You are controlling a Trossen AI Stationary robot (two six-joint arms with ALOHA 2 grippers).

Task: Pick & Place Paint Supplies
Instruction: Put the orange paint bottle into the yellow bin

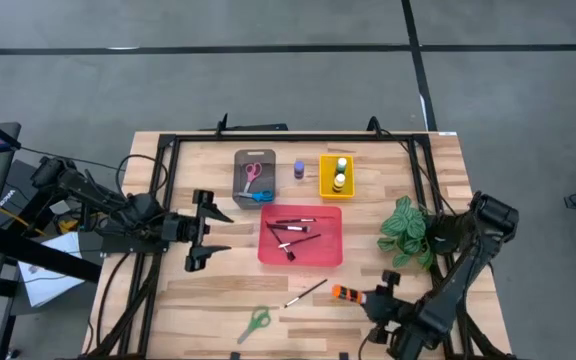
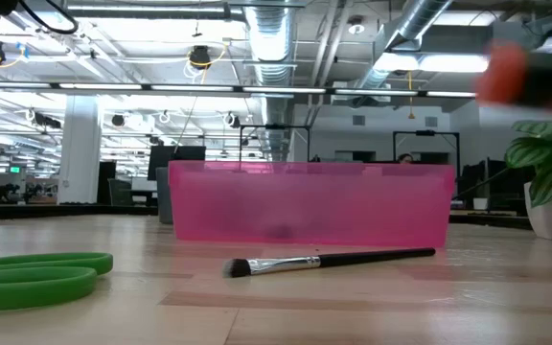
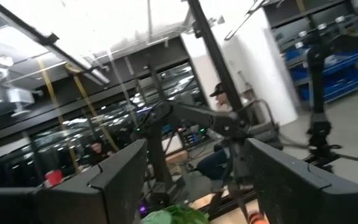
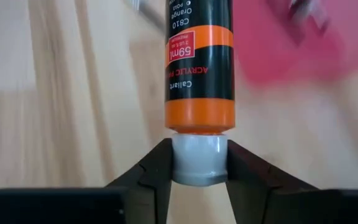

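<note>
A: R arm's folded low at the table's (image 1: 218,300) near right corner. Its right gripper (image 4: 199,177) has jaws pinched on the grey cap of the orange paint tube (image 4: 199,68), which sticks out toward the red tray (image 1: 301,236).

B: Tube off the wood?

A: Looks lifted in the low view, but blurred there and cut off. Loose brush (image 2: 329,261) and green scissors (image 2: 36,273) lie flat near the front edge.

B: L arm?

A: Left gripper (image 1: 205,231) hangs beside the red tray, jaws spread wide, holding nothing.

Right hand (image 1: 366,297) on orange paint tube (image 1: 349,294) beside red tray (image 1: 330,255)
</note>
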